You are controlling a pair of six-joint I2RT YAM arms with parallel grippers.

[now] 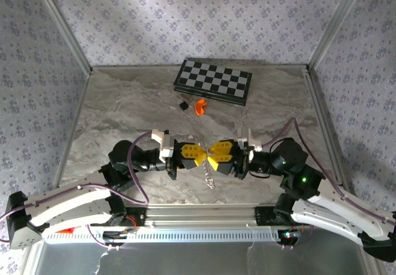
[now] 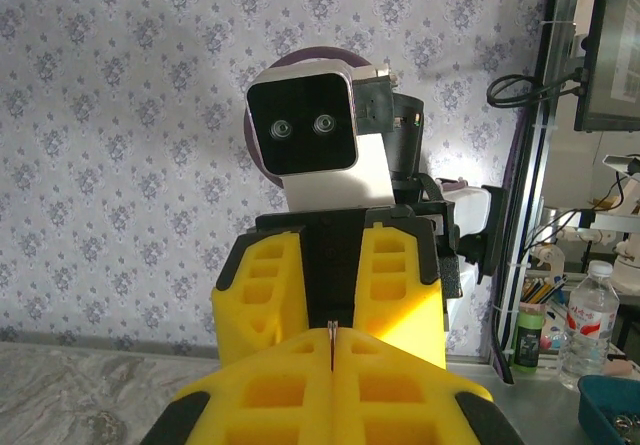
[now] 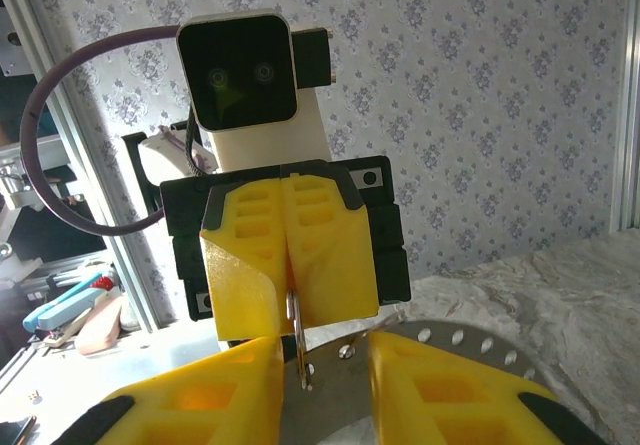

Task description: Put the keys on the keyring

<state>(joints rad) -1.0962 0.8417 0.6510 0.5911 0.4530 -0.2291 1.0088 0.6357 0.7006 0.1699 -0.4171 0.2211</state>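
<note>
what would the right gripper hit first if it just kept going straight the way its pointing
Most likely the keyring pinched in the left gripper, which faces the open right gripper head-on. How far apart they are is unclear.

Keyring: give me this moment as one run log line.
left pincer: shut on keyring, chain hanging free | right pincer: open, facing left pincer closely
</note>
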